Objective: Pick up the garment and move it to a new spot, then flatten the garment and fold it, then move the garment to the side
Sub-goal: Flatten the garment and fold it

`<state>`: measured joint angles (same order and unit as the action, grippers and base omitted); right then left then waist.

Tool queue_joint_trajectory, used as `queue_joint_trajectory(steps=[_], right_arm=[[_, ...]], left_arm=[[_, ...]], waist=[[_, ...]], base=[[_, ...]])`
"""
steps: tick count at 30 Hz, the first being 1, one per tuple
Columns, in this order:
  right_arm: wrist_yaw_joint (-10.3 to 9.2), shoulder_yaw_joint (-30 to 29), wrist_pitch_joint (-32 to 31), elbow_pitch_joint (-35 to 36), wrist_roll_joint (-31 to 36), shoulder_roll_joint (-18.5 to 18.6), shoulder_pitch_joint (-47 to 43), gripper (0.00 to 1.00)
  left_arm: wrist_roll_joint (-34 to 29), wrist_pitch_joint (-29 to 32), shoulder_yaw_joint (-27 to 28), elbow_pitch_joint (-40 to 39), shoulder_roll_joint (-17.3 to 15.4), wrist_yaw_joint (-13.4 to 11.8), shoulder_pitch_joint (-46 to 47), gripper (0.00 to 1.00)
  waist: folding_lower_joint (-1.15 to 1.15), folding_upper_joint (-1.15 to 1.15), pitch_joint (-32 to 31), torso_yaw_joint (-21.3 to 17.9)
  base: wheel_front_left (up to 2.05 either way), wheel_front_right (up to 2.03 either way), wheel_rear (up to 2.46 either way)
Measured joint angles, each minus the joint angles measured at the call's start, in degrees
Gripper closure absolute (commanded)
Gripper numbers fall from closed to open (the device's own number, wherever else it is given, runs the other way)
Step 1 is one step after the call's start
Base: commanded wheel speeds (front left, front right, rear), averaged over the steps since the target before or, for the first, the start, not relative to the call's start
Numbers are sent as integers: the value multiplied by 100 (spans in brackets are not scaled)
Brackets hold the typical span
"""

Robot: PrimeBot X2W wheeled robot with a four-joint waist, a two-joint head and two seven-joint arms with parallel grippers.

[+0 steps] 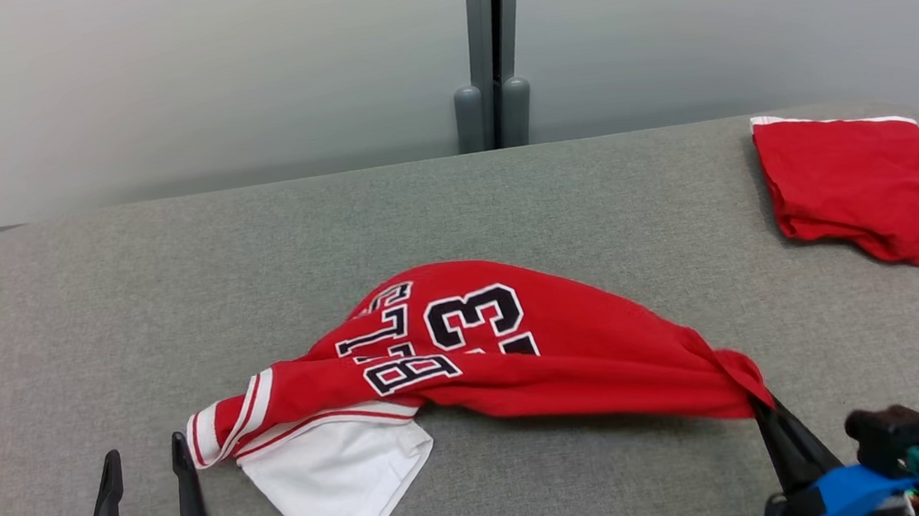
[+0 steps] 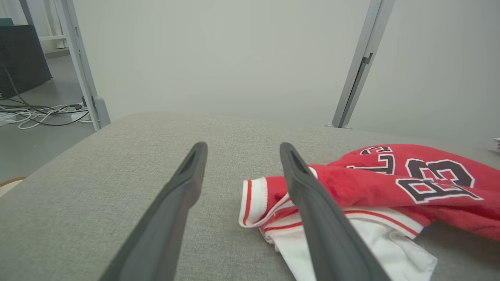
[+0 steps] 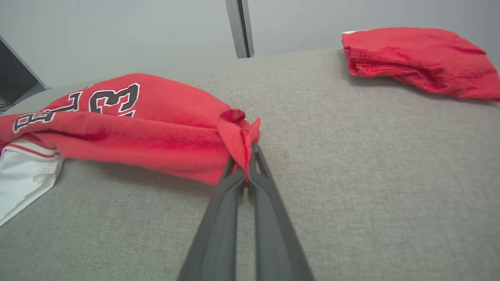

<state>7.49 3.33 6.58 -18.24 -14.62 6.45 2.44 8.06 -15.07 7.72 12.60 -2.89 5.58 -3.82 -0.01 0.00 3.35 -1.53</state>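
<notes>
On the counter (image 1: 505, 204), the shirt's (image 1: 518, 353) corner is pinched in the closed right fingers (image 3: 228, 195), the left fingers (image 2: 174, 203) are spread wide and empty, and letting go is judged due next.

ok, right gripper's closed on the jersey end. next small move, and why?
Probably open the right gripper to let the jersey down on the table: its jaws are shut on the jersey's right end, the rest lies crumpled, and the open left gripper holds nothing.

Has the garment (image 1: 517, 344) on the counter (image 1: 99, 323) near the front, a folded cloth (image 1: 852, 182) well apart at far right. Puts the left pincer (image 1: 146, 446) just beside its left end, the right pincer (image 1: 760, 410) on its right tip.
</notes>
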Motion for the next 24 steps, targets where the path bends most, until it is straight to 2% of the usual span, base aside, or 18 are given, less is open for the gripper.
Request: queue_joint_trajectory(steps=[4, 5, 6, 7, 8, 16, 24], right_arm=[[0, -148, -342, 483, -165, -16, -502, 100], [0, -185, -349, 505, -177, -34, -559, 69], [0, -202, -352, 501, -164, -46, -593, 45], [0, -213, -335, 478, -147, -56, -615, 45], [0, -242, -285, 416, -155, -89, -615, 0], [0, -352, 423, -218, 147, -182, -258, 0], [0, -375, 820, -276, 316, -277, -19, 0]], left_arm=[[0, 1, 8, 3, -2, 4, 0, 0], [1, 1, 9, 4, 0, 9, 4, 0], [1, 0, 10, 8, -1, 10, 14, 0], [0, 0, 13, 12, -3, 11, 25, 0], [0, 1, 14, 19, -2, 16, 36, 0], [-59, 1, 58, 56, -2, 56, 42, 0], [-156, 0, 59, 57, -2, 69, 30, 0]], waist=[[0, 0, 36, -31], [0, 0, 50, -32], [0, 0, 63, -33], [0, 0, 72, -31], [1, 0, 79, -29], [1, 0, 16, -7], [1, 0, -155, 114]], base=[[0, 0, 0], [0, 0, 0], [0, 0, 0], [0, 0, 0], [0, 0, 0], [0, 0, 0], [0, 0, 0]])
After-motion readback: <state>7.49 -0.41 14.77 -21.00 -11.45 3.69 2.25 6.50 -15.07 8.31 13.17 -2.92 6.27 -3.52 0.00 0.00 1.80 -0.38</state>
